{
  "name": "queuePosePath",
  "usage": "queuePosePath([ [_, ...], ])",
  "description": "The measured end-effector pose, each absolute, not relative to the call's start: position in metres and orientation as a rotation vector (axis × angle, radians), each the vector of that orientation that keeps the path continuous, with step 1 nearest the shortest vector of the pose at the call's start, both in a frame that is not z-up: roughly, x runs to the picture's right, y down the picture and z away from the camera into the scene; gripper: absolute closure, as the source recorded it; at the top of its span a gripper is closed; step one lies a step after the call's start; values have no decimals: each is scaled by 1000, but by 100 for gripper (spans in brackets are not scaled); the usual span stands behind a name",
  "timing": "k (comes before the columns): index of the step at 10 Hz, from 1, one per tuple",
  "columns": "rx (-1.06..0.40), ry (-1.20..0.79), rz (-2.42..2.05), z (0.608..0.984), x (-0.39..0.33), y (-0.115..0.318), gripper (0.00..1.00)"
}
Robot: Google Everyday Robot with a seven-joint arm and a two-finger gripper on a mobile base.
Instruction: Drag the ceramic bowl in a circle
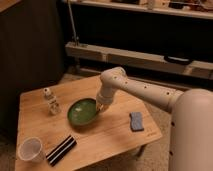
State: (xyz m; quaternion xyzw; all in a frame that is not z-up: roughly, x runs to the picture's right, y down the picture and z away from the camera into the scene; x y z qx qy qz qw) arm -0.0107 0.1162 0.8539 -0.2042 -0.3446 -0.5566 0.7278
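We mark this as mid-drag: the circle is under way, not finished as far as we can judge. The ceramic bowl (81,112) is held tilted just above the counter (112,137), roughly mid-counter and a bit toward the back. The tool (102,106) is down at the bowl's right rim, touching it. The tool is closed, and we read it as pinching that rim, though the contact itself is too small to see cleanly.

Next move, our call: sweep the rim along a curved path while holding the same height, so the bowl does not tip or lift any further. The small bottle (51,102) stands just left of the bowl and is the closest thing to hit. The black striped item (61,149) lies near the bowl's front-left, the white cup (31,149) is at the front-left corner, and the blue sponge (136,121) is off to the right, apart from the bowl. The arc needs to stay tight enough to miss all of them.

Arm pose: the arm (142,91) reaches in from the right, running leftward above the counter. It bends at a rounded joint above the bowl, and the last link drops steeply down to the rim.
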Motion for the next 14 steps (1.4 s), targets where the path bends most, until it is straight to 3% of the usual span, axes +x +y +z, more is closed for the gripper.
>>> queuePosePath([
  [4,-515,-677,-1128,862,78,125,100],
  [7,-497,-658,-1163,828,127,138,100],
  [14,-422,-762,-1350,715,47,229,100],
])
